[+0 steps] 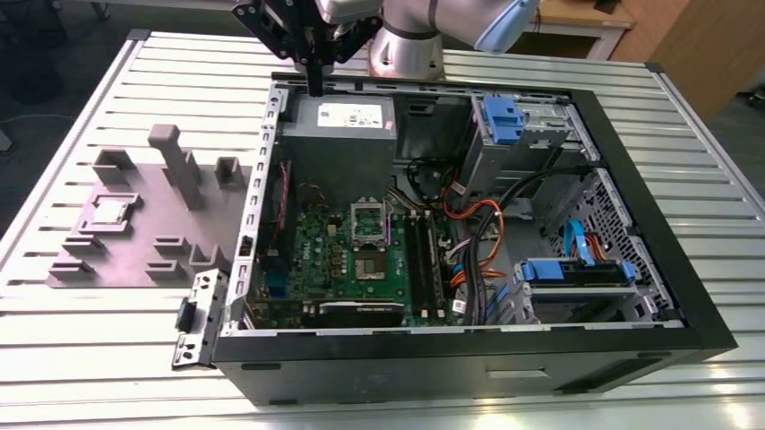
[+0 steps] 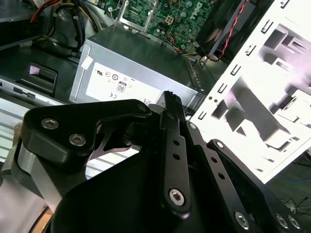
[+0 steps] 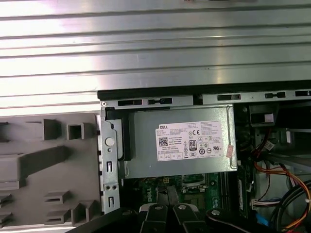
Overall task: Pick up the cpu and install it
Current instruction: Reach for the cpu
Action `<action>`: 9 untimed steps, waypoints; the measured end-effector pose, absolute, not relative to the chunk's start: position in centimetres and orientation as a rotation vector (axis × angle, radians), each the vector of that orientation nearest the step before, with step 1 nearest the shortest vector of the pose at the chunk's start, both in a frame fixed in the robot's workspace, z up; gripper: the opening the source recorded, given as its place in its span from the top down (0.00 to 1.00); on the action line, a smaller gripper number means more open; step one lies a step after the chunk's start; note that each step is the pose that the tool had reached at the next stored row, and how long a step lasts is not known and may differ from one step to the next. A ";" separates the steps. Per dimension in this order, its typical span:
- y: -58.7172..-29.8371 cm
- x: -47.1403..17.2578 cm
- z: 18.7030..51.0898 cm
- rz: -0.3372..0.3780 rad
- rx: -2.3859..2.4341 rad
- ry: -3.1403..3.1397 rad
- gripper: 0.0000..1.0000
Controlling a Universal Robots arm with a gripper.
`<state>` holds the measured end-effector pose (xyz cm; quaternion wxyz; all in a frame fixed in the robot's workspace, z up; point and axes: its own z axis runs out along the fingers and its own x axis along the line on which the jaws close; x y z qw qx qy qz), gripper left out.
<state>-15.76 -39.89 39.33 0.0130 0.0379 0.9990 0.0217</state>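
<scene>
The arm (image 1: pixel 413 40) stands at the far edge of the desk (image 1: pixel 96 358) in the exterior view, and its wrist points straight down. The gripper (image 1: pixel 317 88) therefore hangs vertical above the rim of the open computer case (image 1: pixel 478 354), at the corner where the grey power supply (image 1: pixel 340 134) sits. The fingers (image 2: pixel 171 104) are closed together to one narrow tip and hold nothing; in the second wrist view they point toward the power supply. The cpu (image 1: pixel 111 210) lies flat in a square seat of the grey plastic fixture (image 1: pixel 132 237), near the desk's edge at the exterior view's left, well apart from the gripper. The socket (image 1: pixel 373 265) sits on the green motherboard (image 1: pixel 322 255) inside the case, beyond the power supply from the gripper
</scene>
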 end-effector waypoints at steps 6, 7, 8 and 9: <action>-39.9 -16.1 39.3 0.068 0.118 3.113 0.89; -39.9 -16.2 39.3 0.068 0.118 3.113 0.89; -39.9 -16.3 39.3 0.068 0.118 3.113 0.89; -39.9 -16.3 39.3 0.068 0.118 3.113 0.89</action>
